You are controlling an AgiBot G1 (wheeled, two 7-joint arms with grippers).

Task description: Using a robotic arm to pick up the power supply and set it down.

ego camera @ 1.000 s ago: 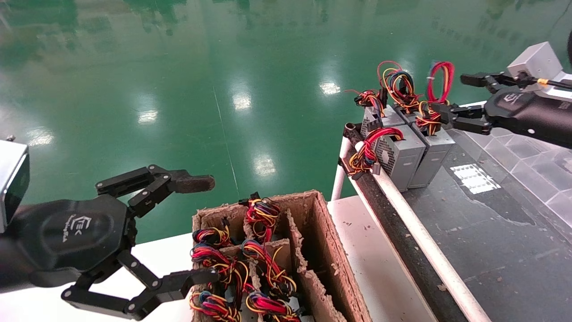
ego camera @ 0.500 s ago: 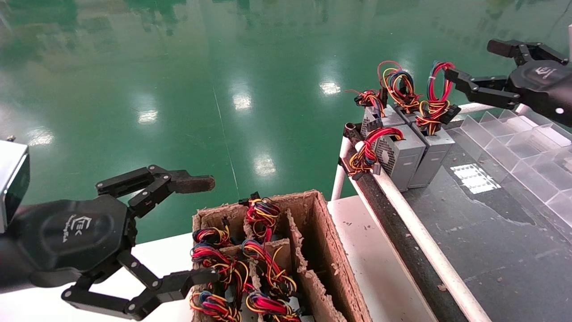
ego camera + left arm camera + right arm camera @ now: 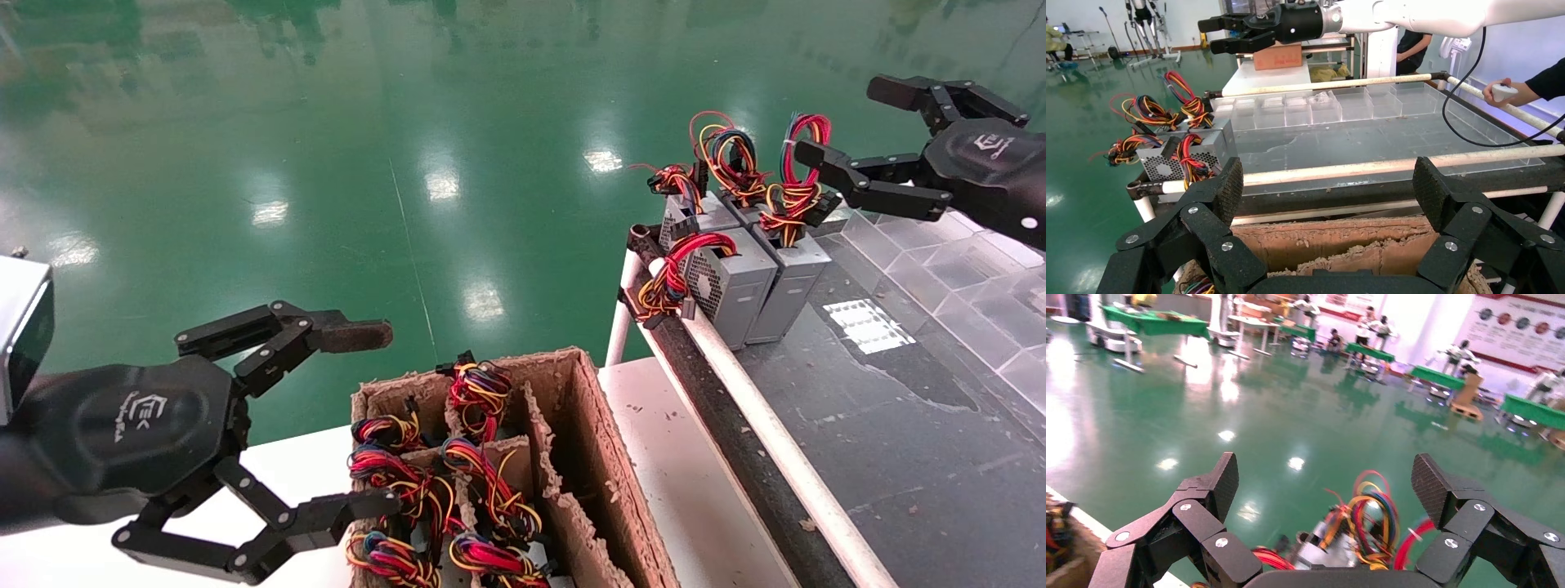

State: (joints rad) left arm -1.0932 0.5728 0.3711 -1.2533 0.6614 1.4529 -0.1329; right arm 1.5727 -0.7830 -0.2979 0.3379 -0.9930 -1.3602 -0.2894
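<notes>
The power supply [image 3: 791, 273], a slim plain grey box, stands upright at the far left end of the dark table [image 3: 899, 408]. Its looped red, yellow and blue wires [image 3: 801, 163] rise from its top. My right gripper [image 3: 846, 118] hovers open just above and to the right of the wire loop, touching nothing. In the right wrist view the wires [image 3: 1370, 517] lie below the open right gripper [image 3: 1327, 484]. My left gripper [image 3: 364, 420] is open and holds nothing, beside the cardboard box [image 3: 588, 425]. In the left wrist view the left gripper [image 3: 1327, 190] is over that box [image 3: 1340, 239].
A grey box with a mesh side [image 3: 727, 282] and drooping red wires stands against the power supply, and a third box [image 3: 695, 214] stands behind. The cardboard box holds several wire bundles [image 3: 482, 392]. Clear plastic dividers [image 3: 964, 269] line the table's right side. A white rail [image 3: 776, 433] edges it.
My right gripper, which was open around the power supply's wires, rose up and to the right, then came back slightly toward the loop. The power supply and the left gripper stayed put.
</notes>
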